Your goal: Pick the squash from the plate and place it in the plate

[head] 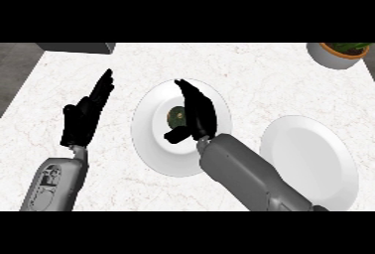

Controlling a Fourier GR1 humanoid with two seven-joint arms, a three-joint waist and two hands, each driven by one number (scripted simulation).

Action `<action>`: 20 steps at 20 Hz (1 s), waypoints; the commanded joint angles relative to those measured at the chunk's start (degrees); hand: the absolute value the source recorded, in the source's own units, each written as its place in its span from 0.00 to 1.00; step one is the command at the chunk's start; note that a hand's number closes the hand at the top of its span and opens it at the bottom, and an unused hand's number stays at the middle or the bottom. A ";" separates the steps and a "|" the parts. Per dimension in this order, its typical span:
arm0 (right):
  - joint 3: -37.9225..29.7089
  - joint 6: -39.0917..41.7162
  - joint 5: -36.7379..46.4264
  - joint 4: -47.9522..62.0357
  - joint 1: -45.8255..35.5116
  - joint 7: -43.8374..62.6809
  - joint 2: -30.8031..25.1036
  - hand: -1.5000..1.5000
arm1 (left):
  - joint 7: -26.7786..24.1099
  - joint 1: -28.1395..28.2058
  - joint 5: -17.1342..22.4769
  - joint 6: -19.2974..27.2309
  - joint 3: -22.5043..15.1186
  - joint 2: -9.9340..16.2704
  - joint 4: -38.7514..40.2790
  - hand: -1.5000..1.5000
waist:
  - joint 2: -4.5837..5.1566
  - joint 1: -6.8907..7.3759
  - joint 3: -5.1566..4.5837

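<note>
Head view. The right hand (196,115) hangs over the left plate (150,144), fingers straight and pointing toward 12 o'clock, thumb spread toward 8 o'clock; it is open and grips nothing. The squash (176,115), a small dark green round body, lies near the centre of that plate, just at the hand's 9 o'clock side and partly hidden by the fingers and thumb. Whether the hand touches it cannot be told.

The step in hand appears to be the grasp. To do it well, the fingers and thumb should probably settle on opposite sides of the squash before curling, so that the round body does not roll across the plate. Lifting straight up before travelling would keep it clear of the rim.

The second plate (311,163), the likely target, lies on the white worktop (256,69) at 4 o'clock of the first, with nothing on its visible part; the right forearm crosses the gap between the two. The left hand (84,119) rests open at 9 o'clock, well apart. A potted plant (343,53) stands at the far 1 o'clock corner, out of the path.
</note>
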 commanded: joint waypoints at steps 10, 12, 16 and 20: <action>-12.67 -12.29 -10.11 -14.18 11.62 -13.40 -5.21 0.00 | -3.42 3.16 -1.37 2.59 1.44 -0.76 2.21 0.50 | -1.06 -4.86 -0.07; -15.36 -9.21 -12.75 -19.86 14.66 -14.15 -9.54 0.00 | -3.54 1.40 1.09 0.14 4.46 1.97 3.74 0.50 | -1.04 -5.10 -0.07; -17.83 -3.62 -14.92 -28.59 22.60 -15.05 -14.96 0.00 | 4.31 0.54 -0.57 1.23 2.16 1.05 -2.59 0.50 | -1.19 -4.66 -0.05; -22.45 3.62 -19.09 -30.98 29.60 -21.48 -20.09 0.00 | 2.49 0.93 0.56 0.47 3.16 0.95 -1.68 0.50 | -1.05 -4.45 -0.05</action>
